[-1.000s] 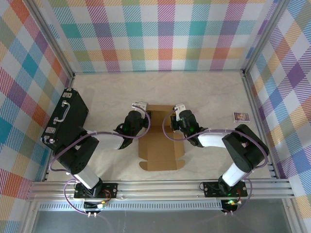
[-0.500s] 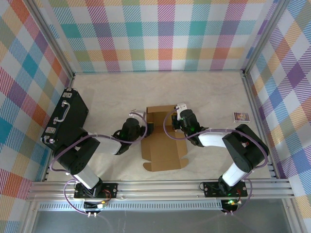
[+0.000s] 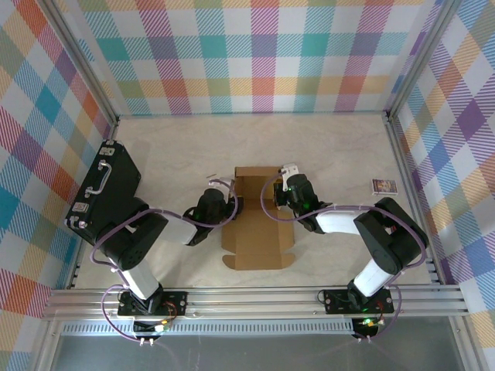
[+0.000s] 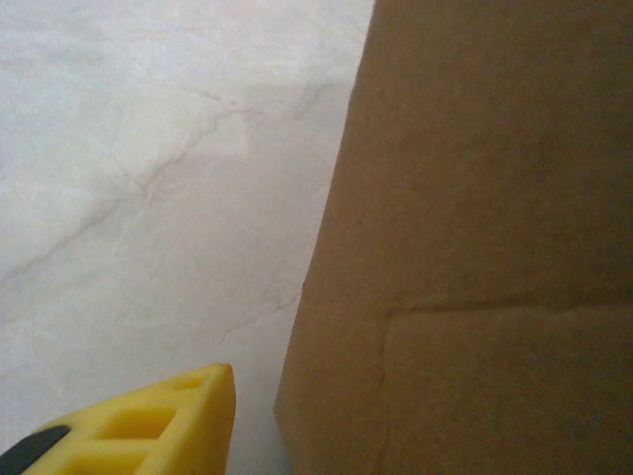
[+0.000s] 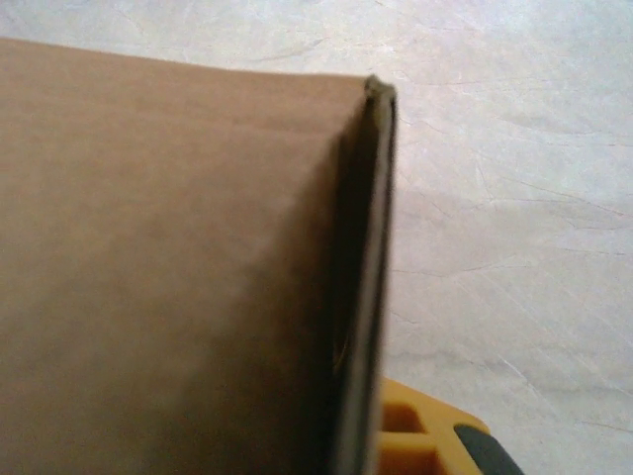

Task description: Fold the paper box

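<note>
Right jaws pinch the raised right wall of the box [image 3: 255, 232], half-formed at frame centre on the bench [image 3: 332, 147], likely to keep that fold upright, while the left jaws, partly open, though whether they are moving I cannot tell, sit beside its left wall.

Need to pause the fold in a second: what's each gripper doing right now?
Left gripper: at the paper box's left wall, partly open; whether it is moving cannot be told.
Right gripper: closed on the paper box's right wall.
</note>
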